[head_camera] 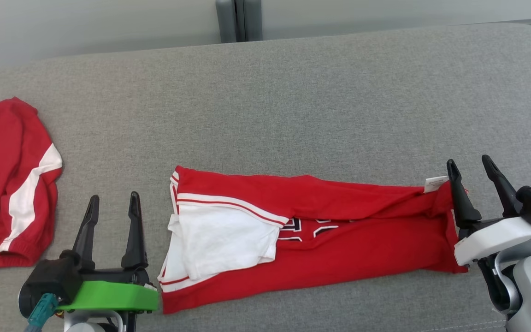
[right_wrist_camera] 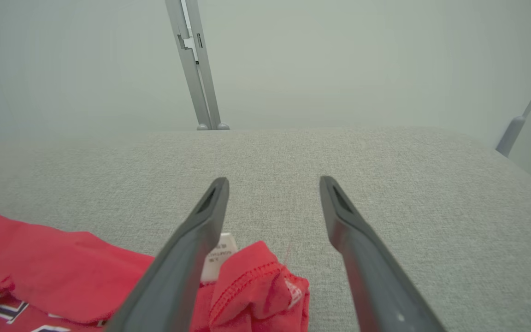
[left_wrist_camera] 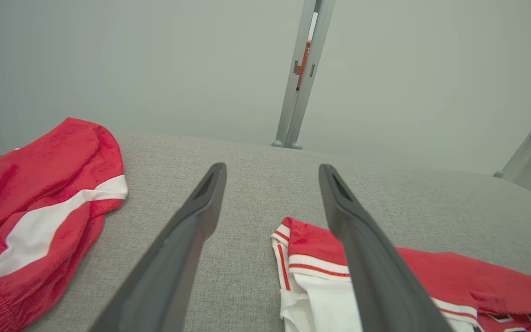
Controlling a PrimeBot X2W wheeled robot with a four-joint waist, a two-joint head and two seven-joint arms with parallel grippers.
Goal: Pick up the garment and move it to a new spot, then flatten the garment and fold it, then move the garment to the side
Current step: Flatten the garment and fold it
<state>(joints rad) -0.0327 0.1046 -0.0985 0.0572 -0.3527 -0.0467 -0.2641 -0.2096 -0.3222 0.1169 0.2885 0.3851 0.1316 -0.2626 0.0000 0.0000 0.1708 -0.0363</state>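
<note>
Red folded garment (head_camera: 362,221), another garment (head_camera: 2,184), two total

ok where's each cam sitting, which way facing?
Head view: on the head, facing forward and down at the jersey on the grey cushion; left fingers lower left, right fingers lower right, open.
Left wrist view: on the left wrist, facing along the left fingers across the cushion to the wall.
Right wrist view: likewise on the right wrist, along the right fingers.
Shared: all three show the jersey.
</note>
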